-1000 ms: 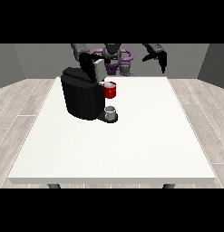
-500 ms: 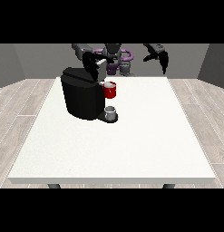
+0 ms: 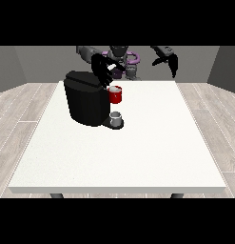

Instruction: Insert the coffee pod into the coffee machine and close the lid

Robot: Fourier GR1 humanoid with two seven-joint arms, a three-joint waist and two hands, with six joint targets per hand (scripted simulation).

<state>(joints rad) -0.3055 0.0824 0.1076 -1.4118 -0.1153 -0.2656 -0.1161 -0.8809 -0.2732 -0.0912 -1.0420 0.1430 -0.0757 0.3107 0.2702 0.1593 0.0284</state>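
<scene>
White surface bearing a black coffee machine. Hand at the view's left just above the machine, fingers' state unclear; hand at the view's right well beyond it, fingers hanging relaxed. A red thing at the machine; below it, a grey thing at its base.

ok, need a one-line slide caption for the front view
Humanoid behind a white table: one hand over the black coffee machine, the other hand raised at the view's right.
</scene>
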